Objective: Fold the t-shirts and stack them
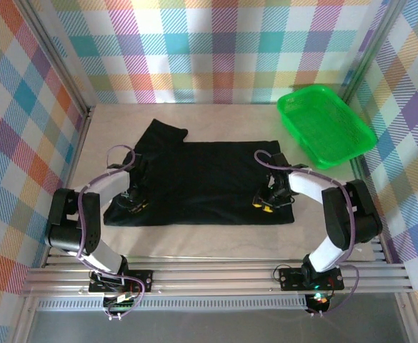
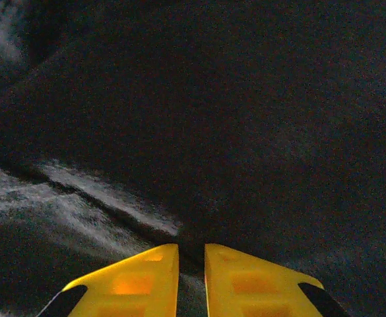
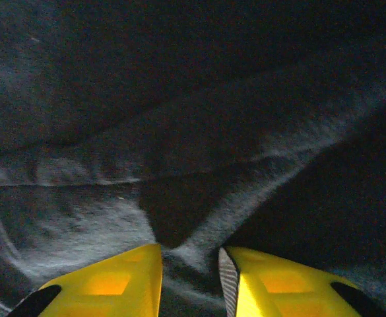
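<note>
T-shirt [image 1: 201,179] covers pale, perhaps wooden table [image 1: 216,241]; plaid walls [image 1: 216,43].

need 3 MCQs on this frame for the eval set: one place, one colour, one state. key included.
1. Where on the table is the basket? A) far right corner B) near left corner C) between the arm bases
2. What colour are the jaws in the wrist views? A) blue B) yellow C) white
3. How does the t-shirt lie? A) rolled up B) inside the basket C) spread flat on the table
Key: 1 A, it sits by the far right wall. 2 B, yellow tips at the bottom of both wrist views. 3 C, it lies open across the table.
</note>
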You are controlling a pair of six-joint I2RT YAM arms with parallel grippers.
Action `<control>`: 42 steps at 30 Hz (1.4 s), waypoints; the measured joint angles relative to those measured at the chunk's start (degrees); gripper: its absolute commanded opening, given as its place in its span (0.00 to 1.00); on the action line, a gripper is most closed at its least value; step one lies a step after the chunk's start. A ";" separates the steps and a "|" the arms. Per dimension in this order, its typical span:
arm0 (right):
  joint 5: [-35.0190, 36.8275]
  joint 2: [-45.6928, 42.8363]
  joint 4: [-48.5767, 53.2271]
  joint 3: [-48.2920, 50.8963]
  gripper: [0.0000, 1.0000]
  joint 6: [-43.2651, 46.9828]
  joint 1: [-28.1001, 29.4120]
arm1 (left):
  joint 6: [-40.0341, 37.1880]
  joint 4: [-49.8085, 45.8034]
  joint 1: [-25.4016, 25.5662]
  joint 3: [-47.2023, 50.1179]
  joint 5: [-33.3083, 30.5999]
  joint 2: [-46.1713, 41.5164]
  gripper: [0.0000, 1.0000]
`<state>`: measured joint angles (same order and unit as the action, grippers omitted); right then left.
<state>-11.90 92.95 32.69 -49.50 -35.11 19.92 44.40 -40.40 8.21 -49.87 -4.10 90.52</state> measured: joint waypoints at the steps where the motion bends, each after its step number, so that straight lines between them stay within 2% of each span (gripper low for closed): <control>1: 0.46 0.22 -0.02 -0.17 0.32 -0.04 0.87 | 0.52 0.02 -0.70 0.35 -0.02 -0.07 0.20; 8: 0.04 0.85 1.09 -0.72 0.33 -1.70 7.30 | 2.49 -1.49 -6.40 3.63 -1.90 -3.41 0.20; 13: -2.01 0.81 2.27 -0.79 0.37 -3.72 8.98 | 1.79 -3.52 -8.76 3.72 -2.49 -3.96 0.25; 17: -0.37 0.50 6.36 -3.39 0.42 -4.33 9.03 | 0.98 -7.52 -9.27 -1.90 -4.07 -3.69 0.35; 21: 3.19 -0.90 6.84 -10.08 0.44 -3.10 7.89 | 0.81 -7.89 -9.05 -14.97 -4.48 -1.22 0.40; 26: 4.70 0.17 0.94 -18.40 0.45 -0.66 2.10 | -0.35 -3.43 -9.05 -32.44 -2.58 10.08 0.42; 33: 3.74 13.31 -3.17 -33.27 0.45 3.50 -5.14 | -5.11 1.75 -9.05 -56.65 -1.33 31.65 0.42; 37: 2.12 18.03 -2.84 -37.77 0.46 4.79 -6.75 | -8.76 2.89 -9.18 -72.02 -1.29 44.39 0.42; 42: 0.68 19.98 -1.84 -41.13 0.46 6.10 -6.82 | -12.26 3.19 -9.18 -86.01 -0.98 56.65 0.45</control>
<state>-11.22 112.92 30.85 -90.63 -29.02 13.10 32.14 -37.21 -0.97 -135.87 -5.08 147.17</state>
